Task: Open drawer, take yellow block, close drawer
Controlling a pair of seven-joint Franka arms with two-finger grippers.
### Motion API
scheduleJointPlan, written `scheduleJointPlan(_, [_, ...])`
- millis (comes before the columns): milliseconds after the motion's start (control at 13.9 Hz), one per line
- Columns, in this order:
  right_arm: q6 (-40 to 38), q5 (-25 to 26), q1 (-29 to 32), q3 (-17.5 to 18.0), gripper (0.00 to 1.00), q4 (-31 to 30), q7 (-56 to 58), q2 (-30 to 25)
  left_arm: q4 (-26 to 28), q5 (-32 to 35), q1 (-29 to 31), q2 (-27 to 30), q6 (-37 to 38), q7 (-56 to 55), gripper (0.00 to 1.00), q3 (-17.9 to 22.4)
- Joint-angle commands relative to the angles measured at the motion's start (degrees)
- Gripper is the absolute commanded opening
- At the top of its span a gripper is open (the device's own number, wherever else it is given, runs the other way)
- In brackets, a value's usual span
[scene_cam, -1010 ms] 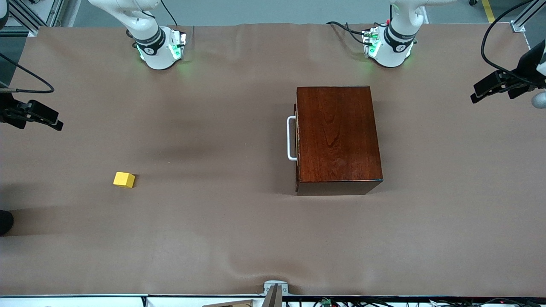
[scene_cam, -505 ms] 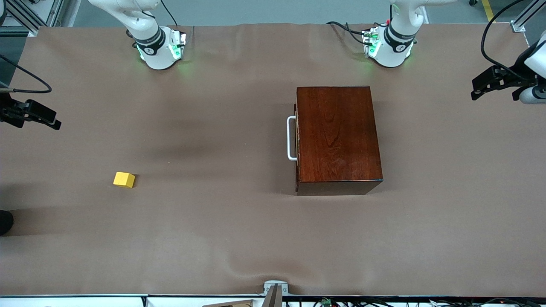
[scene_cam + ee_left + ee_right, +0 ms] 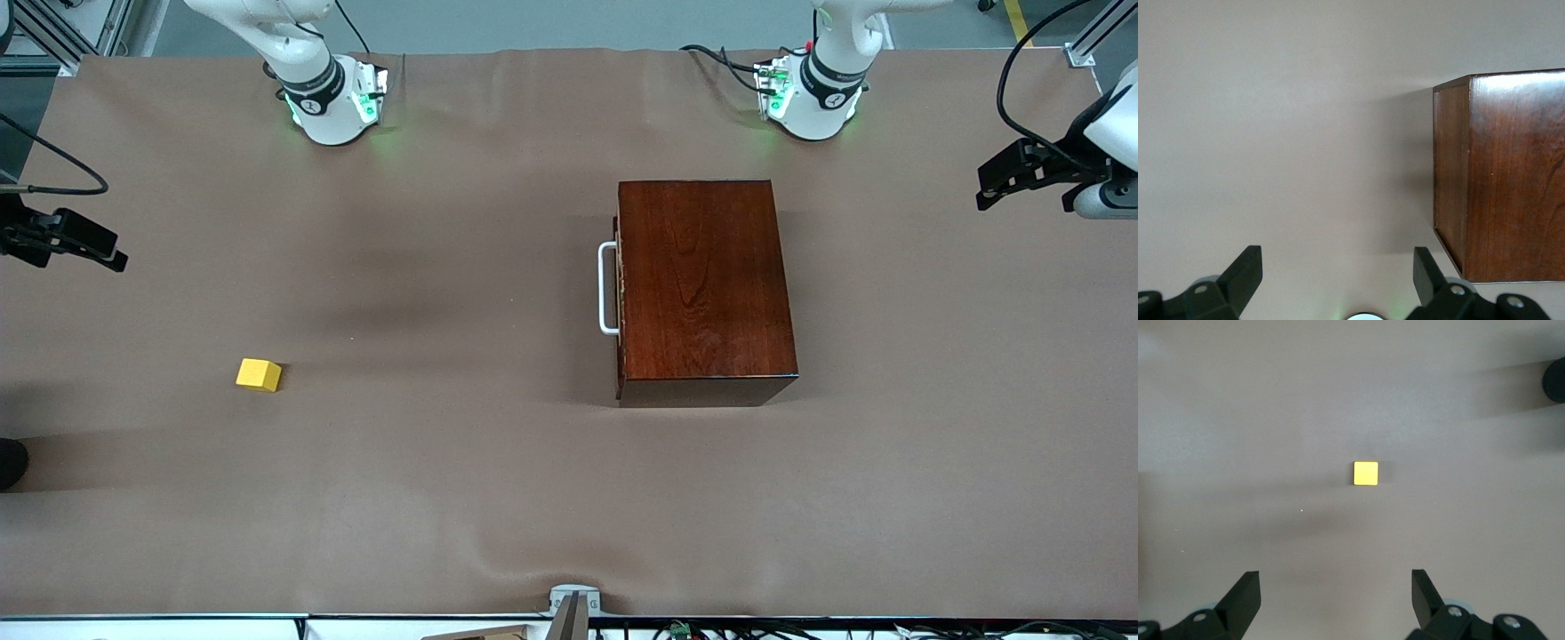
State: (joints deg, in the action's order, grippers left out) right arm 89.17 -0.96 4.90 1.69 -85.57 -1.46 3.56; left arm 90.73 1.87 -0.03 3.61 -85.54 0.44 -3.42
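The glossy reddish-brown wooden box (image 3: pixel 702 289) stands mid-table toward the left arm's end. Its drawer (image 3: pixel 620 356) is pushed in, and its white bar handle (image 3: pixel 604 289) faces the right arm's end. The yellow block (image 3: pixel 259 374) lies on the table toward the right arm's end, apart from the box. My right gripper (image 3: pixel 111 255) hovers open and empty at the table's edge; in its wrist view (image 3: pixel 1335 585) the block (image 3: pixel 1365 473) lies ahead of it. My left gripper (image 3: pixel 985 185) hovers open and empty at the other end; in its wrist view (image 3: pixel 1337 267) a corner of the box (image 3: pixel 1498 173) shows.
Brown cloth (image 3: pixel 462 498) covers the whole table, with slight wrinkles near the front edge. A dark round object (image 3: pixel 9 462) sits at the edge of the right arm's end and also shows in the right wrist view (image 3: pixel 1555 380). A metal bracket (image 3: pixel 573 600) sits at the front edge.
The left gripper has shifted a little toward the arms' bases and toward the box. The right gripper has barely moved. The box and the block are where they were.
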Motion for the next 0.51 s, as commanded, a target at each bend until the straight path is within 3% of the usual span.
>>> scheduleJointPlan(0, [0.1, 0.0, 0.2, 0.3, 1.00, 0.0, -0.8, -0.5, -2.4, 0.5, 0.2, -1.2, 1.0, 0.5, 1.00, -0.3])
scheduleJointPlan(433, [0.3, -0.1, 0.1, 0.4, 1.00, 0.1, -0.8, -0.4, -2.7, -0.7, 0.2, -1.4, 1.1, 0.4, 1.00, -0.2])
